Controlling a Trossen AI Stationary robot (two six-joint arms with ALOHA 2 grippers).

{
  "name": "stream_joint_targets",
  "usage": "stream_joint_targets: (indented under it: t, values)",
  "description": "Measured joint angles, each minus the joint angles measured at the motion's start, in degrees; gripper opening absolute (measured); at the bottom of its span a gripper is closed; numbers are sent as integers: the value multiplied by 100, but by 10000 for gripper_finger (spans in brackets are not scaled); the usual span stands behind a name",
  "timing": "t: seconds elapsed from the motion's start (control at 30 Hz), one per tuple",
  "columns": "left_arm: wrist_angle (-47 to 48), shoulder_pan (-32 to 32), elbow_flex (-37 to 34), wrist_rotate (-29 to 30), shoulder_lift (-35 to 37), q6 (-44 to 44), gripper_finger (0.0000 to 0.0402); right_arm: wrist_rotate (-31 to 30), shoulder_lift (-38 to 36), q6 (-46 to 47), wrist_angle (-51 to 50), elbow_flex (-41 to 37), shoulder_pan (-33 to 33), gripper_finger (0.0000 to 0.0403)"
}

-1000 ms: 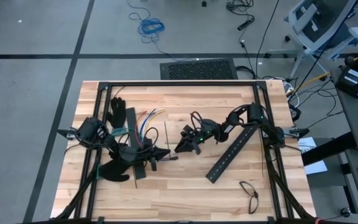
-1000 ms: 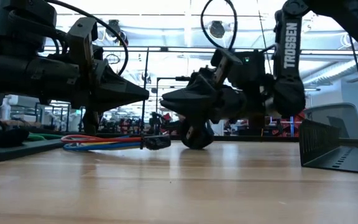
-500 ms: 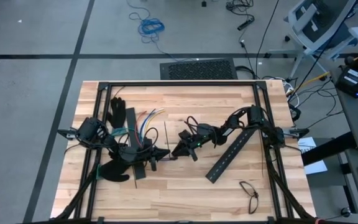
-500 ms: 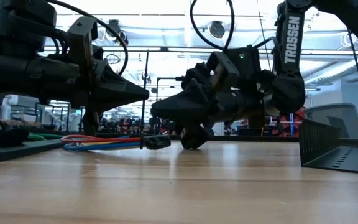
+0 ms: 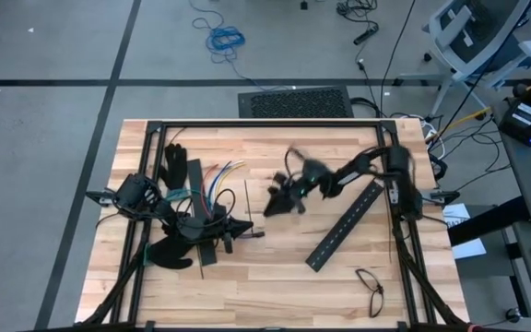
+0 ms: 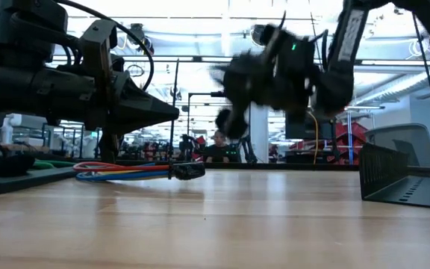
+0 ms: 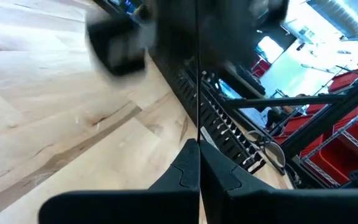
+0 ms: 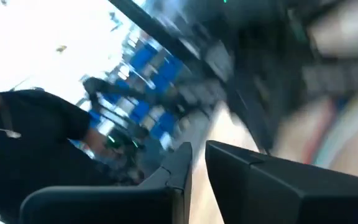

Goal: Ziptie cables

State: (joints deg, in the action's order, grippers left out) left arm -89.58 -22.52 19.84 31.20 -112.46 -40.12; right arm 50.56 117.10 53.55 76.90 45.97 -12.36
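Wooden planks of the table [image 5: 275,277] carried everything, with a grey workshop floor around it. The cables [image 5: 212,180] lay on the left half of it, a loose fan of red, blue, white and yellow-green wires just right of a black glove [image 5: 174,164]. At table height they rested flat on the wood. My left gripper [image 5: 247,231] was low on the near side of the wires, and its wrist view showed the fingers pressed together on the ziptie [image 7: 197,74], which ran straight forward from between them. The held ziptie [image 5: 245,196] was up off the wood just right of the wires. My right gripper [image 5: 279,205] hung above the middle of the table, clear of the surface, and whether it was closed or held anything I could not tell. A long black bar [image 5: 344,226] lay to the right, well apart from the wires. I judged the wires to be light and limp, so they would sag and spread if lifted at one end. It seemed better to take them near the middle, where they lay closest together. The strip seemed springy but smooth and very thin, so I judged it could slip or twist. I expected the firmest hold close to its end, so the free part could go around the bundle.
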Motion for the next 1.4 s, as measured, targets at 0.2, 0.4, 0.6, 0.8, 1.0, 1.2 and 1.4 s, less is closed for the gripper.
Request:
stream_joint_targets:
  t: [0.2,0.4,0.6,0.8,1.0,1.2,1.4]
  values:
    - [0,2,0,-59,0,38,0,-198,-1661,-328,248,11,-959,43]
    - [0,1,0,-60,0,39,0,-1009,-2941,-458,549,17,-1225,43]
    - [2,0,0,-61,0,41,0,-2023,-3441,-479,563,22,-873,43]
    - [2,0,0,-61,0,37,0,-2873,-3613,-729,1110,549,-598,43]
    - [2,7,0,-61,0,-6,0,-1991,-3667,-2647,-3268,2398,-341,40]
    - [2,11,0,-59,0,-147,0,-6190,-3121,-6839,-11002,4967,298,14]
    - [2,26,0,-60,0,-160,0,-6531,-2952,-7054,-12403,5200,290,3]
